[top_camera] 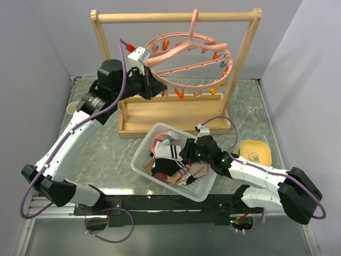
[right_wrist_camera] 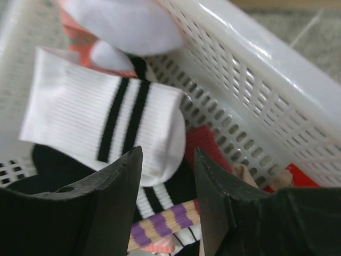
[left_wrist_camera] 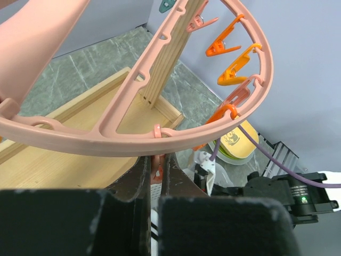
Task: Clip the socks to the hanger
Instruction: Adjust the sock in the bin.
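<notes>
The salmon-pink ring hanger (top_camera: 189, 56) hangs by its hook from the wooden rack. My left gripper (top_camera: 152, 85) is up at its near-left rim, shut on a small pink clip (left_wrist_camera: 156, 172) that dangles under the ring (left_wrist_camera: 106, 141). Orange clips (left_wrist_camera: 222, 45) hang further along the rim. The socks (top_camera: 170, 160) lie heaped in the white mesh basket (top_camera: 139, 157). My right gripper (right_wrist_camera: 168, 154) hovers open just above them, nothing between its fingers. Under it are a white sock with black stripes (right_wrist_camera: 101, 112), a tan and purple striped sock (right_wrist_camera: 170, 224), a black one (right_wrist_camera: 53, 165) and a red one (right_wrist_camera: 205, 141).
The wooden rack (top_camera: 176, 17) stands on a wooden base tray (top_camera: 160, 114) behind the basket. A yellow lidded dish (top_camera: 256, 152) sits to the right of the basket, beside my right arm. The basket wall (right_wrist_camera: 256, 69) rises close to the right gripper.
</notes>
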Robot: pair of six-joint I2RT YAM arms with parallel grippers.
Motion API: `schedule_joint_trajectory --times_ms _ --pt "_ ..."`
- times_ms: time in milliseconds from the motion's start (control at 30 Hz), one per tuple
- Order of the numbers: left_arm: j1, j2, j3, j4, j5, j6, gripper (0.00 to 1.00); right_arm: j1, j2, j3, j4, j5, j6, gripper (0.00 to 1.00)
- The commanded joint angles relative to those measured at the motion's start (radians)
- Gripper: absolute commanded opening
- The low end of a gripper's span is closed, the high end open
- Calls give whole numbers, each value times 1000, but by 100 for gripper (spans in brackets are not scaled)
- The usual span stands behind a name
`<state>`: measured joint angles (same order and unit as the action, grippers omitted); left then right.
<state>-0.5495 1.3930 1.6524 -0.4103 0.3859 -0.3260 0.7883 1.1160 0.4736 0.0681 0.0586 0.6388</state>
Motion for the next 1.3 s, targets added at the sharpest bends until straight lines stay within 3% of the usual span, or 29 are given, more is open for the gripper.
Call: schedule_joint_trajectory --times_ms 0,533,633,767,933,1100,1267 --pt "-6 -40 -9 10 24 7 1 -3 36 8 99 -2 16 49" --pt "-6 -35 -11 10 24 4 1 -1 133 28 202 -45 4 38" --pt "-4 -34 -11 8 24 5 1 0 134 34 202 -45 -5 31" --pt "-6 -35 -11 5 21 8 1 -1 123 43 199 -45 -28 11" --pt "-4 -34 -17 4 18 12 1 3 24 40 154 -32 -65 0" --pt "-4 -26 -11 7 16 11 2 38 -165 57 84 -17 -155 0" --pt "-6 -3 3 16 31 1 2 106 -254 137 -34 12 -282 0"
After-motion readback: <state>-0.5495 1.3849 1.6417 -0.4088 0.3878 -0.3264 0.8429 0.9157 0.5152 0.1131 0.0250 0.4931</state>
